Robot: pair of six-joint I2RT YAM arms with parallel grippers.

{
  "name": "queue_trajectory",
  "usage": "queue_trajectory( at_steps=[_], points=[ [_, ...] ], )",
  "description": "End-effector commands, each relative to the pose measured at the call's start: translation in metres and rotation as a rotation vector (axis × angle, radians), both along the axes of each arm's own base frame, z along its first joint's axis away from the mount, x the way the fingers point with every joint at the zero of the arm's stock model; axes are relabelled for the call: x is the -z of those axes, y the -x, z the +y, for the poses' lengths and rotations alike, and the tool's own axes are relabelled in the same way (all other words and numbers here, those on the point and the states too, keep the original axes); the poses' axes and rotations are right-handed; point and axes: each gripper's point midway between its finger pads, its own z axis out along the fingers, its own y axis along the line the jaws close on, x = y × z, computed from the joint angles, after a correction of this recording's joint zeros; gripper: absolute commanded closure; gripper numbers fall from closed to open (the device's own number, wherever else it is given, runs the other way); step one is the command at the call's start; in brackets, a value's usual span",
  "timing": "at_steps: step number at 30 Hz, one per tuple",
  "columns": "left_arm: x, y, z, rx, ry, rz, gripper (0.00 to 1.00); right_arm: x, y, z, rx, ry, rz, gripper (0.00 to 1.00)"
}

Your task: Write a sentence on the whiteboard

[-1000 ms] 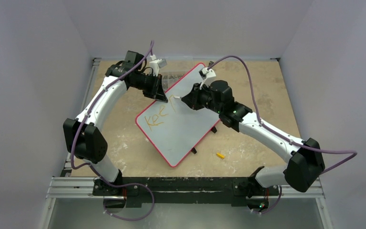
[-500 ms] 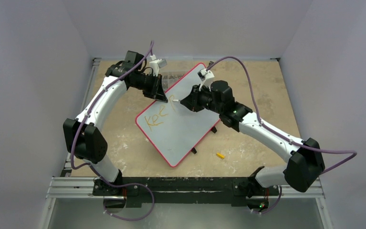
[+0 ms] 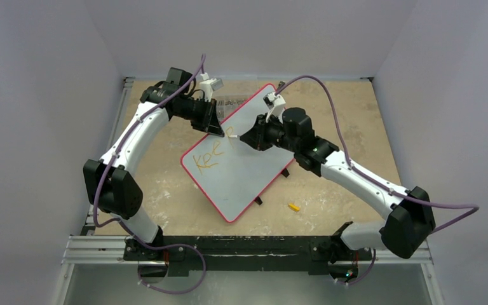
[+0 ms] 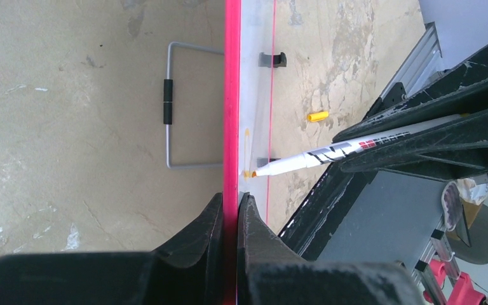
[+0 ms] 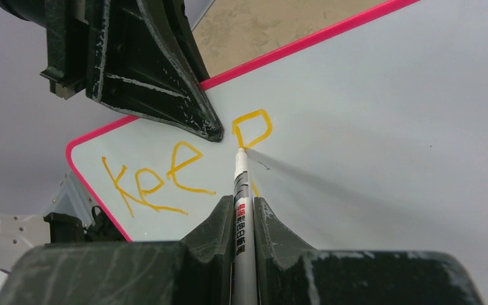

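A small yellow cap (image 3: 293, 206) lay on the desk (image 3: 362, 121) near the front, just right of the whiteboard (image 3: 241, 181), which sat cornerwise across the desk's middle — red frame, black feet along its right edge. On the board's left part ran the sentence (image 3: 207, 157), orange letters reading "Keep". The right claw (image 3: 246, 135) stood over the board from the right, closed narrow on a white marker pen (image 5: 241, 190) whose tip touched the surface at the foot of the P's loop. Farther back, the left claw (image 3: 216, 131) was pinched tight on the board's far-left frame edge — just beside that P.
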Motion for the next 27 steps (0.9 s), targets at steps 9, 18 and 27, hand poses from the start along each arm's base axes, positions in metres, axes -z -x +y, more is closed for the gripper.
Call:
queue_trajectory(
  at_steps=[9,18,27],
  points=[
    [-0.006,-0.005,0.012,-0.013,-0.08,-0.11,1.0,-0.054,0.021,-0.033,0.073,-0.079,-0.126,1.0],
    [-0.007,-0.005,0.007,-0.036,-0.062,-0.084,1.0,-0.036,0.037,-0.048,0.064,-0.03,-0.13,1.0],
    [-0.01,-0.001,0.007,-0.061,-0.076,-0.081,1.0,-0.026,0.051,-0.055,0.01,0.012,-0.171,1.0]
  ],
)
